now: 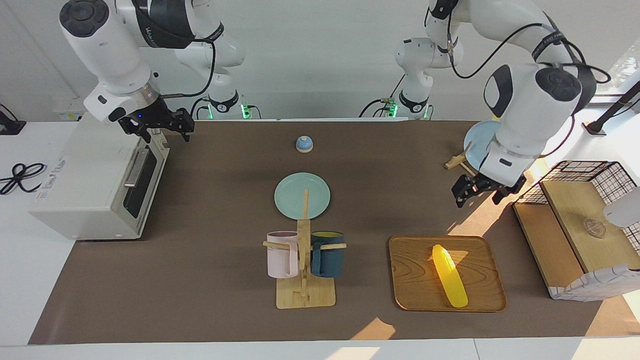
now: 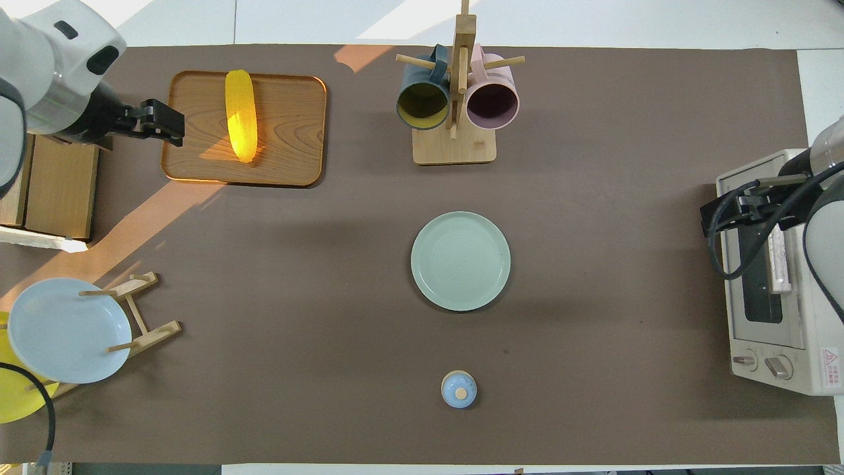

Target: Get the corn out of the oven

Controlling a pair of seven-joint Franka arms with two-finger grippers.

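The yellow corn lies on a wooden tray toward the left arm's end of the table; it also shows in the overhead view. The white oven stands at the right arm's end, its dark glass door shut, with a silver handle. My right gripper hangs open and empty over the top edge of the oven door. My left gripper is open and empty in the air, over the table beside the tray.
A mug rack with a pink and a dark blue mug stands mid-table, with a green plate and a small blue bell nearer the robots. A plate rack with a blue plate, a wire basket and a wooden box stand at the left arm's end.
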